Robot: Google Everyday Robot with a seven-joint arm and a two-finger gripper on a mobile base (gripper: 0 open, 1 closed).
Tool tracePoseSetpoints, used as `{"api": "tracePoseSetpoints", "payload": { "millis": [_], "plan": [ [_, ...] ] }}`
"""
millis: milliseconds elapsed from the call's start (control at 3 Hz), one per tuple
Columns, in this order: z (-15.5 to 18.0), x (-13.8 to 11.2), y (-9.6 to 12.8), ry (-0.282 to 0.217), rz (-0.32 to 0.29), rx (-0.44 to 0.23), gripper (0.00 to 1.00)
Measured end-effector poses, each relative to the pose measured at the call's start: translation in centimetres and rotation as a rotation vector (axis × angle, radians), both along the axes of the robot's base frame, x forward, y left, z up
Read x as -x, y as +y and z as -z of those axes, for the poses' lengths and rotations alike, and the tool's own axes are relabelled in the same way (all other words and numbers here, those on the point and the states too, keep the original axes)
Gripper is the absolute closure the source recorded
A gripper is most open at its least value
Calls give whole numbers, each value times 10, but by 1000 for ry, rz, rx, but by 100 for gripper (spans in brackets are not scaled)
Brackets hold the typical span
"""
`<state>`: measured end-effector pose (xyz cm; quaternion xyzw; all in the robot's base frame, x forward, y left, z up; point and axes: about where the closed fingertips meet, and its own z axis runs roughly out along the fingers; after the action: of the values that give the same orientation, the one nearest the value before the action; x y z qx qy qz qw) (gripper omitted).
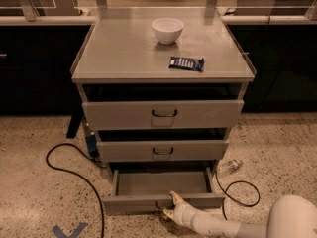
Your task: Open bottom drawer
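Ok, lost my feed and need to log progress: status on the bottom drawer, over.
Gripper low, at front panel of grey metal bottom drawer. Drawer pulled out, tray showing. Black cable loop on floor beside it, not in front.

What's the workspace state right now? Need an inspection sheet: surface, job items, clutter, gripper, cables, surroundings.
Surface: grey cabinet top, holding a white bowl and a dark blue packet.
Job's things: bottom drawer pulled out, tray bare; middle drawer and top drawer less far out.
Clutter: clear plastic bottle lying on the floor right of the cabinet.
Gripper: gripper low at the bottom drawer's front panel, by its handle.
Cables: black cable snaking across the floor on the left; second cable loop on the right.
Surroundings: speckled floor, blue tape mark, dark counters behind.
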<state>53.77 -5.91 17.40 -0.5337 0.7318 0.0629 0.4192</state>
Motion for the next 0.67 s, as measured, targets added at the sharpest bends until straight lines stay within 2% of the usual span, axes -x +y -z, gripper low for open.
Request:
{"api": "tracePoseSetpoints", "payload": {
  "millis": [333, 667],
  "plan": [
    [0, 18, -5, -9, -11, -13, 100],
    [-3, 20, -5, -9, -12, -13, 100]
  ]
}}
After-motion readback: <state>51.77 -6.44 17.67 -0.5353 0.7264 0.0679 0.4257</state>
